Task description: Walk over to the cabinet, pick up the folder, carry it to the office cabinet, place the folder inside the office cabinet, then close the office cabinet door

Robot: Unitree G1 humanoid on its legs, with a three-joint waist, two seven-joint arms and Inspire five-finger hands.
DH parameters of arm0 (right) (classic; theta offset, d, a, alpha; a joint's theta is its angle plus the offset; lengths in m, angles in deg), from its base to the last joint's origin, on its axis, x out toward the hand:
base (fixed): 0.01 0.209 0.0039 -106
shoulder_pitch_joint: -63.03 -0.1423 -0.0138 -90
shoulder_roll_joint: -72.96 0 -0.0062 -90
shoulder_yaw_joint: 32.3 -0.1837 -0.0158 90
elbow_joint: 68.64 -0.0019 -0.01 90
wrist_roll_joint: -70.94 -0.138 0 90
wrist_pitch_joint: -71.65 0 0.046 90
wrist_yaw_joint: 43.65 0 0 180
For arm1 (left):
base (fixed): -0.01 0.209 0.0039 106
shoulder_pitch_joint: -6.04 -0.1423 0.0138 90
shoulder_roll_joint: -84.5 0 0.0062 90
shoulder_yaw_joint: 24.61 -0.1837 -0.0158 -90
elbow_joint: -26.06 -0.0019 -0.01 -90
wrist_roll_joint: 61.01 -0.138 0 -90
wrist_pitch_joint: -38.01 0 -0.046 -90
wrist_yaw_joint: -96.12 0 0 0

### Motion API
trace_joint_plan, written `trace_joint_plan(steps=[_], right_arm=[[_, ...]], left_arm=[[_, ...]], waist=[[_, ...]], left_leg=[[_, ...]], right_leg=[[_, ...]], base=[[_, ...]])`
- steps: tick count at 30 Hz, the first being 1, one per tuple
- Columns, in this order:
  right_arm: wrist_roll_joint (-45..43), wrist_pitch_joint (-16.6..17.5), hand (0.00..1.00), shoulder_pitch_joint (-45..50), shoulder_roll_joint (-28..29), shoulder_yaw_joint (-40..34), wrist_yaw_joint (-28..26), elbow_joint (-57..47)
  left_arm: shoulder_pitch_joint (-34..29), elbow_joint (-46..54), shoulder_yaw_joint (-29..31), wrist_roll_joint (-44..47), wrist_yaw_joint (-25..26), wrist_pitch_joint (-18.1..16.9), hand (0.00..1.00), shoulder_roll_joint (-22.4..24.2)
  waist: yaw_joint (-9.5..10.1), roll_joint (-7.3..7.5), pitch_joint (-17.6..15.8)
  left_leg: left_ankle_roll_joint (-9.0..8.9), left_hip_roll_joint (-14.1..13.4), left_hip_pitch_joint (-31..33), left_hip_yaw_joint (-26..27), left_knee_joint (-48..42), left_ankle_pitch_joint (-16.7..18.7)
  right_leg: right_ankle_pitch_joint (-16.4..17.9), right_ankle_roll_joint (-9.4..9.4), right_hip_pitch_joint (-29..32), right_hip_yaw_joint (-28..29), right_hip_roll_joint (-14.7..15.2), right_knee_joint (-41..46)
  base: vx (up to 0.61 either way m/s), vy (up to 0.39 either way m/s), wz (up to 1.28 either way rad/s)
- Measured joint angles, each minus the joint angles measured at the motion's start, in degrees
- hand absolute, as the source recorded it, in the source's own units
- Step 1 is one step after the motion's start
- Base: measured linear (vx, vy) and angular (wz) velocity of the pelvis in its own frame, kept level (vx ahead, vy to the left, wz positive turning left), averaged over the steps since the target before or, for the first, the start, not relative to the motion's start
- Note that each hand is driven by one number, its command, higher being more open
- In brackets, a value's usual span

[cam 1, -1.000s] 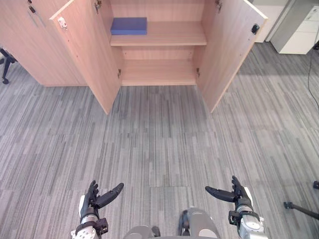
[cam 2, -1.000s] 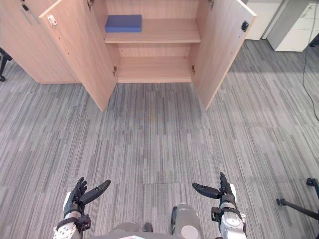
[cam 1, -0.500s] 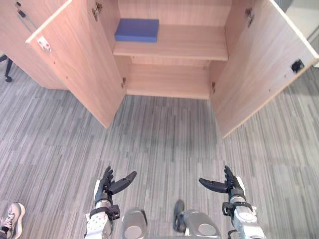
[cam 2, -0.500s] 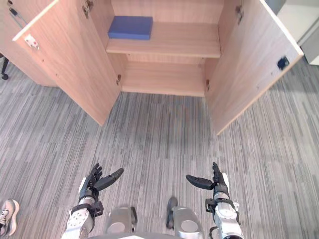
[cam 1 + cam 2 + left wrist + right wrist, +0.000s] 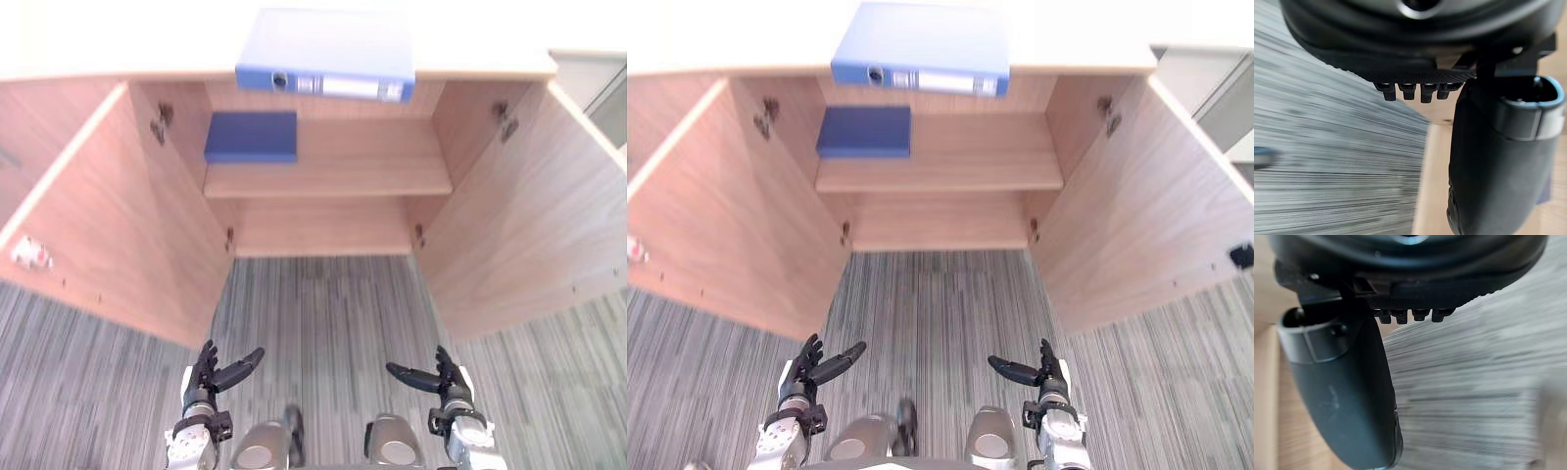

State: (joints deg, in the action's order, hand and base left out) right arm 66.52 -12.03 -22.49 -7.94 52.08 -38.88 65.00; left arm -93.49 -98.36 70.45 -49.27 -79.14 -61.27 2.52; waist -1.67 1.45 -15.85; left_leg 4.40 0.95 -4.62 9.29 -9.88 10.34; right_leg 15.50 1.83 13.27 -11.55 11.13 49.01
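The blue folder [image 5: 325, 54] lies flat on top of the open cabinet [image 5: 343, 174], at 12 o'clock, well apart from both hands. A second blue item [image 5: 252, 136] rests on the upper shelf, toward 11 o'clock. The left hand [image 5: 203, 384] at 7 o'clock and the right hand [image 5: 449, 384] at 5 o'clock hang over the carpet [image 5: 323, 304], fingers spread and straight, holding nothing.

The floor [image 5: 323, 304] is grey striped carpet. A light wooden cabinet [image 5: 372, 168] stands on it, doors [image 5: 118, 230] swung wide, a pale grey unit [image 5: 1207, 76] just beyond.
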Motion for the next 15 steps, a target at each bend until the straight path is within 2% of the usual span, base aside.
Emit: trace_joint_plan(steps=[1,2,3,4,5,6,7,8,9,10,11,12,13,14,15], right_arm=[[0.15,0.0,1.0,-0.05,0.39,0.03,-0.03,0.02],[0.16,0.01,1.0,-0.07,0.38,0.05,-0.04,0.02],[0.15,-0.01,1.0,0.47,0.32,0.02,0.02,0.01],[0.16,0.0,1.0,1.06,0.32,0.01,0.02,0.0],[0.26,0.0,1.0,2.95,0.33,0.0,0.05,-0.02],[0.31,-0.8,1.0,1.97,-1.2,-0.33,0.14,1.11],[0.3,-0.86,1.0,2.07,-1.16,-0.59,0.15,0.75],[0.29,-0.77,1.0,2.23,-1.43,-0.85,0.13,0.09],[0.27,-0.78,1.0,2.4,-1.47,-0.85,0.13,-0.12],[0.19,-0.85,1.0,2.91,-1.39,-0.47,0.14,-0.34],[0.04,-1.01,1.0,3.8,-0.97,-0.43,0.21,-1.4],[-0.07,-0.75,1.0,3.94,-0.81,-0.51,0.25,-2.0],[-0.25,-0.14,1.0,3.46,-0.92,-1.08,0.25,-3.28],[-0.3,0.06,1.0,2.94,-0.9,-1.51,0.23,-3.34],[-0.51,0.4,1.0,2.24,-0.93,-2.28,0.23,-3.43]], left_arm=[[0.75,-0.21,-0.01,0.01,-0.09,0.01,1.0,-0.46],[1.02,-0.27,-0.01,0.01,-0.11,0.02,1.0,-0.51],[1.15,-0.21,0.0,0.01,-0.13,-0.02,1.0,-0.72],[1.04,-0.25,-0.02,0.0,-0.12,0.01,1.0,-0.88],[0.29,-0.37,-0.07,-0.01,-0.11,0.19,1.0,-0.93],[0.98,-2.63,0.03,-0.14,0.01,0.68,1.0,1.0],[0.96,-2.61,-0.09,-0.57,-0.22,0.75,1.0,1.16],[0.93,-2.17,-0.15,-0.65,-0.29,0.68,1.0,2.25],[1.17,-2.2,-0.13,-0.65,-0.3,0.69,1.0,2.78],[1.23,-2.01,-0.19,-0.66,-0.36,0.71,1.0,3.55],[0.96,-1.55,-0.49,-0.65,-0.39,0.68,1.0,4.1],[0.91,-1.5,-0.68,-0.65,-0.4,0.66,1.0,4.33],[0.91,-1.15,-1.69,-0.64,-0.45,0.66,1.0,4.83],[0.88,-0.88,-2.19,-0.64,-0.52,0.66,1.0,4.81],[1.03,-0.41,-2.77,-0.64,-0.83,0.66,1.0,4.73]], waist=[[-0.86,-0.24,-0.03],[-1.04,-0.29,-0.02],[-1.23,-0.18,0.17],[-1.16,0.32,0.46],[-1.32,1.78,1.39],[-0.88,-1.61,1.59],[-1.15,-1.48,1.83],[-1.18,-2.02,1.73],[-1.3,-2.26,1.57],[-1.05,-2.24,1.56],[-0.32,-2.13,1.6],[-0.03,-1.99,1.7],[0.35,-1.87,1.86],[0.48,-1.93,1.9],[0.51,-2.31,2.13]], left_leg=[[-0.28,-0.88,-1.59,-1.04,0.76,0.18],[-0.65,-1.36,-2.44,-1.25,1.12,0.39],[-3.08,-2.28,-4.87,-1.7,1.63,1.84],[-4.86,-2.27,-5.99,-1.84,1.55,2.99],[-7.16,-1.51,-8.23,-2.75,0.67,5.91],[-7.88,-4.22,-8.27,-3.52,-2.01,7.1],[-8.75,-4.15,-7.26,-4.35,-4.79,6.59],[-9.51,-5.18,-4.65,-4.8,-12.52,5.83],[-10.2,-5.93,-2.46,-4.77,-18.2,4.64],[-10.95,-8.42,2.57,-4.28,-30.7,2.47],[-10.59,-10.63,5.79,-2.67,-36.91,4.15],[-10.1,-11.09,6.85,-1.71,-37.07,5.04],[-9.17,-10.57,8.75,-0.3,-31.01,6.59],[-9.05,-10.06,8.82,-0.34,-26.67,6.57],[-9.43,-9.48,8.68,-0.93,-17.09,5.38]], right_leg=[[0.3,-0.26,3.18,-1.61,-2.2,-8.53],[-0.36,-0.08,4.1,-1.55,-3.54,-13.58],[-6.61,-0.29,4.68,-0.75,-6.68,-28.74],[-11.01,-0.84,4.53,0.29,-7.53,-34.88],[-25.24,-3.75,4.23,3.03,-8.04,-38.92],[-22.69,-5.06,4.81,1.81,-9.58,-34.25],[-19.89,-4.97,4.71,1.72,-9.22,-33.06],[-16.8,-4.94,3.61,1.07,-9.4,-31.69],[-15.75,-5.14,2.16,0.45,-9.47,-31.85],[-14.7,-5.55,-1.74,-0.26,-9.99,-33.83],[-14.36,-5.9,-5.8,-0.59,-10.83,-36.4],[-14.36,-5.89,-7.36,-0.67,-10.88,-37.57],[-14.4,-5.84,-10.01,0.11,-10.66,-40.13],[-14.43,-5.79,-10.68,0.65,-10.59,-40.86],[-14.47,-5.5,-11.5,1.51,-10.71,-41.95]], base=[[0.55,-0.04,0.37],[0.68,-0.105,0.58],[0.58,-0.095,0.46],[0.75,-0.17,0.58],[0.5,-0.121,0.33],[0.7,-0.168,0.34],[0.52,-0.148,0.2],[0.52,-0.172,0.3],[0.51,-0.198,0.39],[0.47,-0.165,0.31],[0.44,-0.147,0.17],[0.39,-0.103,-0.14],[0.28,-0.055,-0.24],[0.38,-0.016,-0.37],[0.29,0.027,-0.36]])
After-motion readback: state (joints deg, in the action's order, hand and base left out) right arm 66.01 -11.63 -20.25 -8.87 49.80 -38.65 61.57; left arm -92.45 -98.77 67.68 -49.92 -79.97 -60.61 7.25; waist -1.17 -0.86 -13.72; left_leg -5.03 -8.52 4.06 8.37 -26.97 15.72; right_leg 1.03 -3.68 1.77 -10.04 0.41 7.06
